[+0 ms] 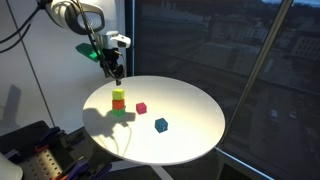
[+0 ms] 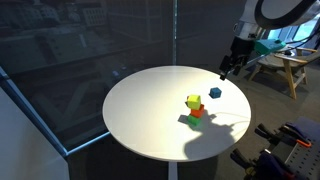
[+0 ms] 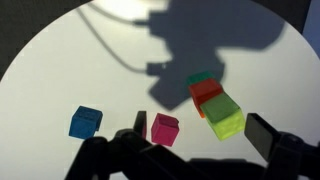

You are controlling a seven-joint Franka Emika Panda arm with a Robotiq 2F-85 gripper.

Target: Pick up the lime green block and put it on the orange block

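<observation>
Wrist view: lime block [image 3: 227, 118] atop orange block [image 3: 207, 96], looks offset; gripper [image 3: 198, 128] fingers apart, empty. Arm bump could topple stack.

We take this for a robotics lab set up in an office tower. Tall dark windows [image 1: 225, 45] in metal frames wall the room in both exterior views, and through them we see city buildings from high up, in daylight. A robot arm [image 1: 75, 14] hangs over a round white desk [image 1: 190, 140], with a perforated mounting plate [image 1: 45, 162] and a loose cable [image 1: 14, 38] beside it. In an exterior view a wooden armchair [image 2: 285, 68] stands behind.
</observation>
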